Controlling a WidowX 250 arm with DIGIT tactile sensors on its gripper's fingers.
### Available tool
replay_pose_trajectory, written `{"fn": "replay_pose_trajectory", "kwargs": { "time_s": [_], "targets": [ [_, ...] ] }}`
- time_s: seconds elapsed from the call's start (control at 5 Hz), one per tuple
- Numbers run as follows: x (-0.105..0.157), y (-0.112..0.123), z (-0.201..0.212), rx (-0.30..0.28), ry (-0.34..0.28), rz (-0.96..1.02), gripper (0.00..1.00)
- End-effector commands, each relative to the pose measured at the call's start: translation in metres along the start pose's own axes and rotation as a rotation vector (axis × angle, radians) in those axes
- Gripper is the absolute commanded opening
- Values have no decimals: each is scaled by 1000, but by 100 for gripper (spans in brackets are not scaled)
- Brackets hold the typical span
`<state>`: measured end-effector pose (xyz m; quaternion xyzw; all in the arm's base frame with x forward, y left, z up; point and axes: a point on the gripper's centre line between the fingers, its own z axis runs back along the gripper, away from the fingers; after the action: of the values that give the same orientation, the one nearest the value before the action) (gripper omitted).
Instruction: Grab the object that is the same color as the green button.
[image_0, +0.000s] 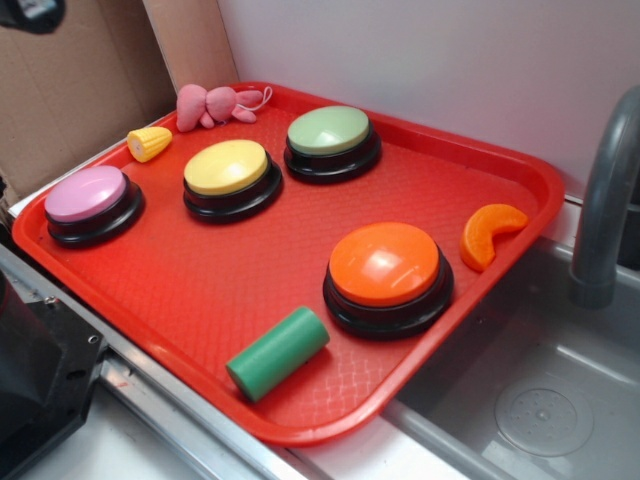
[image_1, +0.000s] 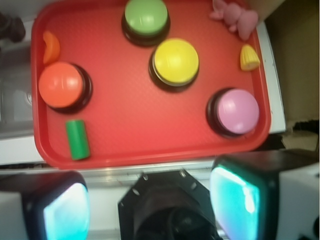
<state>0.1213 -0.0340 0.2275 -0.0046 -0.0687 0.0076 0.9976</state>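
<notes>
A solid green cylinder lies on its side near the front edge of the red tray, just in front of the orange button. In the wrist view the cylinder lies at the tray's lower left. The green button with a pale green dome on a black base stands at the tray's far side; the wrist view shows it at the top. My gripper is open and empty, high above and outside the tray's near edge, its two fingers wide apart. The gripper does not show in the exterior view.
The tray also holds a yellow button, a pink button, an orange button, a yellow corn toy, a pink plush and an orange slice. A sink with a grey faucet lies to the right. The robot's black base stands at the lower left.
</notes>
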Motion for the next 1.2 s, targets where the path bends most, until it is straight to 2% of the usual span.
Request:
{"fn": "replay_pose_trajectory", "kwargs": {
  "time_s": [0.0,0.2,0.6,0.8,1.0],
  "targets": [
    [17,-45,-33,63,-81,76,100],
    [20,-57,-61,34,-106,97,100],
    [23,-86,-125,-40,-49,52,100],
    [22,-103,-152,-45,-28,-9,100],
    [15,-109,-170,-14,9,-35,100]
  ]
}}
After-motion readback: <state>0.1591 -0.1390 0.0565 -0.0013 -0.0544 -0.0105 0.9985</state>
